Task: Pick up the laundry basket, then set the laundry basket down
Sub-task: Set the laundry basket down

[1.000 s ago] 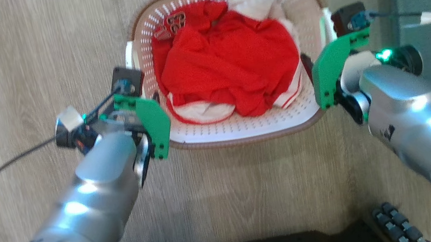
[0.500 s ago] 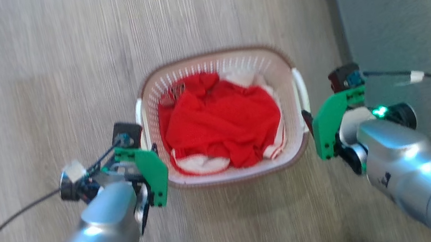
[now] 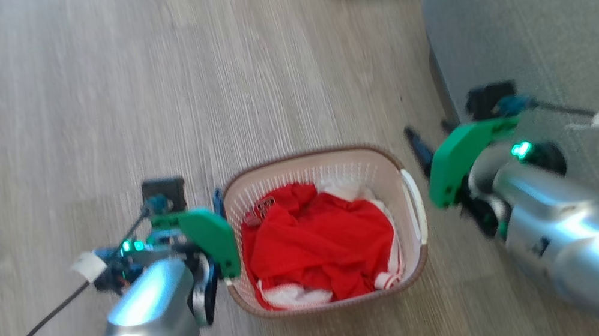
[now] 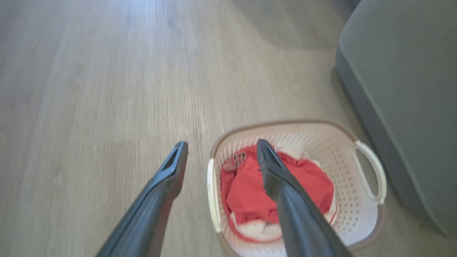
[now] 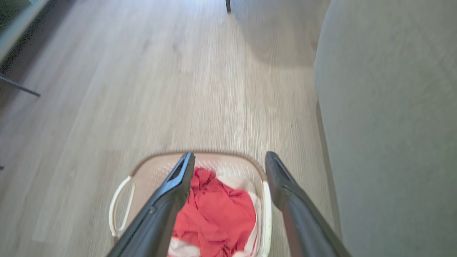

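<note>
The laundry basket [image 3: 336, 171], white and perforated with a brown rim, stands on the wood floor holding red and white clothes [image 3: 317, 238]. My left gripper [image 3: 217, 203] hangs open beside its left handle, apart from it. In the left wrist view that gripper [image 4: 222, 144] straddles the left handle from above, one finger over the floor and one over the basket [image 4: 342, 171]. My right gripper [image 3: 427, 131] is open just right of the right handle, nothing in it. In the right wrist view this gripper [image 5: 230, 156] stands over the basket's [image 5: 157, 167] right side.
A large grey upholstered piece of furniture [image 3: 544, 29] stands close to the basket's right side, just behind my right arm. Bare wood floor [image 3: 82, 107] stretches to the left and ahead. Dark cables trail from both wrists.
The head view has swung, so the basket now sits lower and smaller in it. Both grippers, earlier at the basket's side handles, now stand higher and clear of them, still open.
</note>
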Tool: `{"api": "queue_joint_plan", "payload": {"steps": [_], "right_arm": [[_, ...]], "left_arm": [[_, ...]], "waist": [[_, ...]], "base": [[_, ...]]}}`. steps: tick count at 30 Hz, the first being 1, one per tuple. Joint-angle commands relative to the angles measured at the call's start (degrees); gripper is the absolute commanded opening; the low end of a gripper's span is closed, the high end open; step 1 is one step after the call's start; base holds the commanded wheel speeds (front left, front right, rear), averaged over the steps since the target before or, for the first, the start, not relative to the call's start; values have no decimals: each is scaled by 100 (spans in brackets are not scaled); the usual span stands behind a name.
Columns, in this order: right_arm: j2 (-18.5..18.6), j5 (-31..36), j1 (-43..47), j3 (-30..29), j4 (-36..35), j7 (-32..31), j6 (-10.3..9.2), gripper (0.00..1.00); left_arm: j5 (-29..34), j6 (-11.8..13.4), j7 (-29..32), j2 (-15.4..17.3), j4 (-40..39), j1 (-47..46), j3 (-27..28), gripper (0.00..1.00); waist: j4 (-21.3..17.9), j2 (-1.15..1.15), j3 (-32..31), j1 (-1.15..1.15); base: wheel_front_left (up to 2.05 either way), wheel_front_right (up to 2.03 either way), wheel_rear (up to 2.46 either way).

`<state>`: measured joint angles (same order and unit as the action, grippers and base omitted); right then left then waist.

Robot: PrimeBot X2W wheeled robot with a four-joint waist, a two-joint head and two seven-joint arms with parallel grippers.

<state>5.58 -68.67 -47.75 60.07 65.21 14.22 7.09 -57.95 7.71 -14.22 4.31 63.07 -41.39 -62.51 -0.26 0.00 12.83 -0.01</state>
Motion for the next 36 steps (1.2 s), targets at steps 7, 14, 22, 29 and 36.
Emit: {"api": "queue_joint_plan", "payload": {"steps": [7, 14, 22, 29, 36], "right_arm": [[401, 1764, 683, -2393, -1748, 76, 40, 100], [-68, 4061, 2280, -4469, -4212, 77, 40, 100], [-234, 4761, 3142, -4682, -5347, 77, 40, 100], [-263, 4990, 3712, -4856, -6070, 77, 40, 100], [-268, 5179, 4339, -5013, -6283, 77, 40, 100]], "left_arm": [[1688, 647, -76, 653, -2516, 737, 2178, 100], [3557, 497, -77, 334, -4892, 2151, 4175, 100], [4474, 32, -77, -52, -5712, 2957, 4867, 100], [4589, -51, -77, -136, -6073, 3424, 5010, 100], [4472, -142, -77, -142, -6004, 3832, 4800, 100]], "waist": [[90, 0, -575, 1], [114, 0, -790, 1], [120, 0, -961, 1], [147, 0, -1033, 1], [153, 0, -1106, 1]], "base": [[0, 0, 0], [0, 0, 0], [0, 0, 0], [0, 0, 0], [0, 0, 0]]}}
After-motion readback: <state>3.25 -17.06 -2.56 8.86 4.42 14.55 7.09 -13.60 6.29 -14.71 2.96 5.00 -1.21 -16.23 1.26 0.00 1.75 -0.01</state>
